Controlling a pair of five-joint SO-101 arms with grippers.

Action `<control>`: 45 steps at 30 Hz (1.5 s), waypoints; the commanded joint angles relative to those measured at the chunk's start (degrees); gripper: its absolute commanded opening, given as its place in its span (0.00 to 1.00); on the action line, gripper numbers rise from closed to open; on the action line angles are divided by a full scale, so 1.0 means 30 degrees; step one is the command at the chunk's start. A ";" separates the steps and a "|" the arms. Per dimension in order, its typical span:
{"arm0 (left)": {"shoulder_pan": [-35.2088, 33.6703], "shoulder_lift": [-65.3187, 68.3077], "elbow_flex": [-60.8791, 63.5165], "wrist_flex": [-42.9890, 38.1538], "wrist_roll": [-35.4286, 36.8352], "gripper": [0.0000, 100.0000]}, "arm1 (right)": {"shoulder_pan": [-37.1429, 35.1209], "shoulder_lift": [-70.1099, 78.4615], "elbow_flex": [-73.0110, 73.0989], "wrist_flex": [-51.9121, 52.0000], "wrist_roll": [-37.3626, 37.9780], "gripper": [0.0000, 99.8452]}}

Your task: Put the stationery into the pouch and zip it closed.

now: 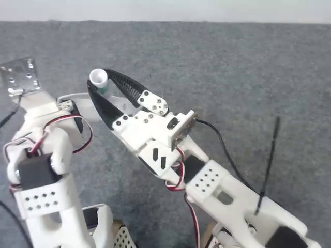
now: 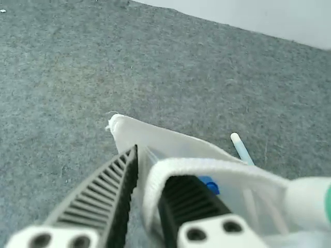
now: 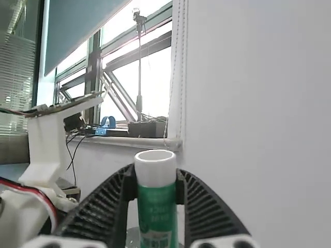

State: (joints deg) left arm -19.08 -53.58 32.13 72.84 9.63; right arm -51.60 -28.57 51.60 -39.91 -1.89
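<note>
My right gripper is shut on a glue stick with a white cap and a green body, held tilted above the table. In the right wrist view the glue stick stands between the black fingers of the right gripper. Just below it lies the translucent white pouch. My left gripper is shut on the rim of the pouch. A blue item shows through the pouch wall. A pale blue pen with a white tip lies at its far side. The glue stick's cap hangs close by the pouch mouth.
The table is covered in grey felt, with a pale wall along its far edge. A thin black cable runs beside the right arm. A metal bracket sits on the left arm's side.
</note>
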 commanded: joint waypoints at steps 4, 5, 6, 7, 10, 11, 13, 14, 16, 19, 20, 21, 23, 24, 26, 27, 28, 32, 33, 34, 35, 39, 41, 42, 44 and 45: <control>0.0000 0.0000 -0.0337 -0.0791 0.0264 0.01 | 0.0132 0.3883 0.1348 -0.5934 0.0821 0.01; 0.0000 0.0000 -0.0337 -0.0791 0.0264 0.01 | 0.0132 0.4527 0.1348 -0.6315 0.1231 0.01; 0.0000 0.0029 -0.0337 -0.0762 0.0264 0.01 | 0.0132 0.5114 0.1348 -0.6667 0.1582 0.01; 0.0000 0.0059 -0.0337 -0.0762 0.0264 0.01 | 0.0132 0.5641 0.1348 -0.7048 0.1788 0.01; 0.0000 -0.0029 -0.0132 -0.0850 0.0264 0.01 | 0.0044 0.6696 0.1465 -0.9128 0.2608 0.01; 0.0000 -0.0029 -0.0073 -0.0850 0.0264 0.01 | 0.0015 0.6725 0.1582 -0.9656 0.3018 0.01; 0.0000 -0.0029 -0.0073 -0.0850 0.0264 0.01 | -0.0015 0.6432 0.1905 -1.0476 0.3985 0.01; 0.0000 -0.0029 -0.0044 -0.0850 0.0264 0.01 | -0.0103 0.6198 0.2081 -1.0799 0.4337 0.01; 0.0000 -0.0029 -0.0044 -0.0850 0.0264 0.01 | -0.0337 0.5495 0.2579 -1.1004 0.4835 0.01; 0.0000 -0.0029 -0.0044 -0.0850 0.0264 0.01 | -0.1187 0.4059 0.3604 -1.1092 0.4982 0.01; 0.0000 -0.0029 -0.0044 -0.0850 0.0264 0.01 | -0.1421 0.3502 0.3927 -1.1092 0.4982 0.01; 0.0000 -0.0029 -0.0044 -0.0850 0.0264 0.01 | -0.1685 0.2974 0.4220 -1.1092 0.4982 0.01; 0.0000 -0.0029 -0.0044 -0.0850 0.0264 0.01 | -0.1978 0.2037 0.4689 -1.1092 0.4982 0.01; 0.0000 -0.0029 -0.0044 -0.0850 0.0264 0.01 | -0.2037 0.1685 0.4864 -1.1092 0.4982 0.01; 0.0000 -0.0029 -0.0044 -0.0850 0.0264 0.01 | -0.2037 0.0777 0.5128 -1.1092 0.4982 0.01; 0.0000 -0.0029 -0.0044 -0.0850 0.0264 0.01 | -0.2037 0.0425 0.5245 -1.1092 0.4982 0.01; 0.0000 -0.0029 -0.0044 -0.0850 0.0264 0.01 | -0.2037 0.0073 0.5363 -1.1092 0.4982 0.01; 0.0000 -0.0029 -0.0044 -0.0850 0.0264 0.01 | -0.2007 -0.0278 0.5451 -1.0418 0.4806 0.01; 0.0000 -0.0029 -0.0044 -0.0850 0.0264 0.01 | -0.2007 -0.0044 0.5421 -1.0300 0.4806 0.01; 0.0000 -0.0029 -0.0044 -0.0850 0.0264 0.01 | -0.2007 0.0278 0.5392 -1.0330 0.4806 0.01; 0.0000 -0.0029 -0.0044 -0.0850 0.0264 0.01 | -0.1978 0.0718 0.5245 -1.0359 0.4806 0.01; 0.0000 -0.0029 -0.0015 -0.0850 0.0264 0.01 | -0.1919 0.3238 0.4425 -1.1473 0.4894 0.01; 0.0000 -0.0029 -0.0015 -0.0850 0.0264 0.01 | -0.1773 0.4615 0.4044 -1.2615 0.4982 0.01; 0.0000 -0.0029 -0.0015 -0.0850 0.0264 0.01 | -0.1626 0.5260 0.3810 -1.3172 0.4982 0.01; 0.0000 -0.0029 -0.0015 -0.0850 0.0264 0.01 | -0.1333 0.6403 0.3282 -1.3993 0.5011 0.01; 0.0000 -0.0029 -0.0015 -0.0850 0.0264 0.01 | -0.1070 0.6872 0.3018 -1.4198 0.5011 0.01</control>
State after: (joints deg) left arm -19.16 -52.79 33.45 72.75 9.63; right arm -56.97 -12.04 64.35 -80.09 12.44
